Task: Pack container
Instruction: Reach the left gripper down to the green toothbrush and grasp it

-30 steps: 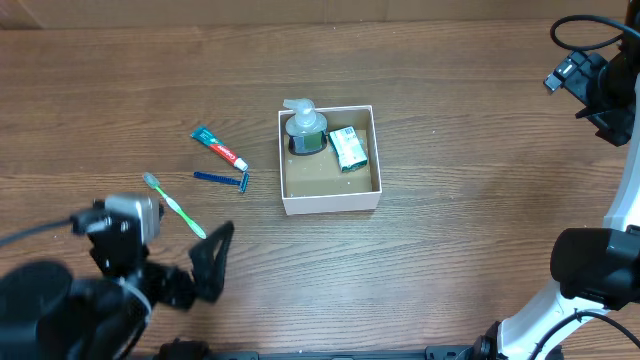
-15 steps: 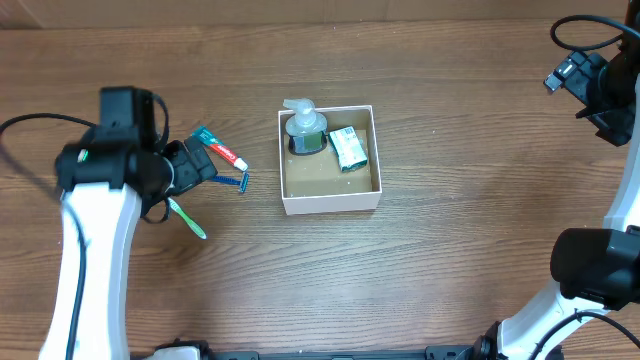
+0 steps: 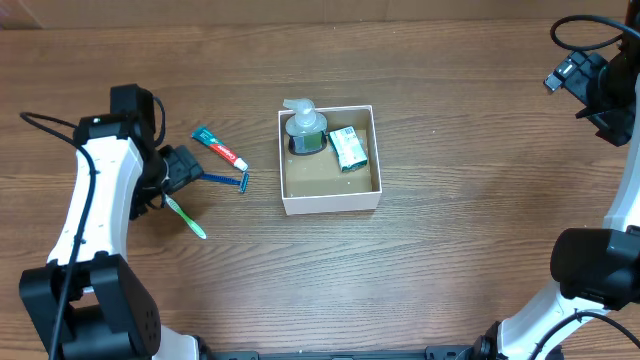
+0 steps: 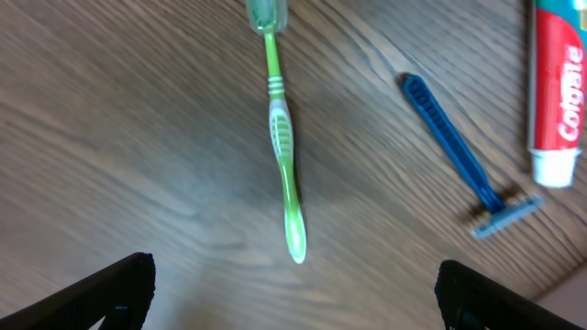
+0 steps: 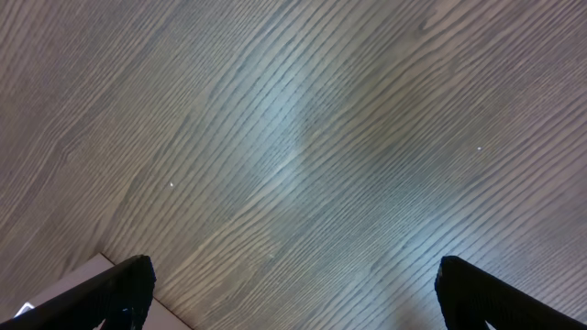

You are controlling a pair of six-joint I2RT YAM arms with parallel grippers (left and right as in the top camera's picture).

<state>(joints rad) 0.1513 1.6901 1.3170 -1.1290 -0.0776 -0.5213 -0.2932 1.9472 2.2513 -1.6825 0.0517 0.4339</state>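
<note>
The container (image 3: 330, 203), a white-walled square box with a brown floor, sits mid-table. Inside it stand a clear pump bottle (image 3: 305, 128) and a green-white packet (image 3: 349, 147). Left of it lie a toothpaste tube (image 3: 219, 146) (image 4: 558, 87), a blue razor (image 3: 224, 179) (image 4: 463, 156) and a green toothbrush (image 3: 186, 216) (image 4: 284, 147). My left gripper (image 3: 181, 170) (image 4: 292, 298) is open and empty, hovering above the toothbrush. My right gripper (image 5: 292, 293) is open and empty over bare table; its arm (image 3: 600, 85) is at the far right.
The table is brown wood grain. A white corner (image 5: 64, 289), likely the container's, shows at the lower left of the right wrist view. The left arm (image 3: 95, 215) runs along the table's left side.
My left arm came down and is still moving toward the toothbrush and razor. The right arm and the objects have not moved.
</note>
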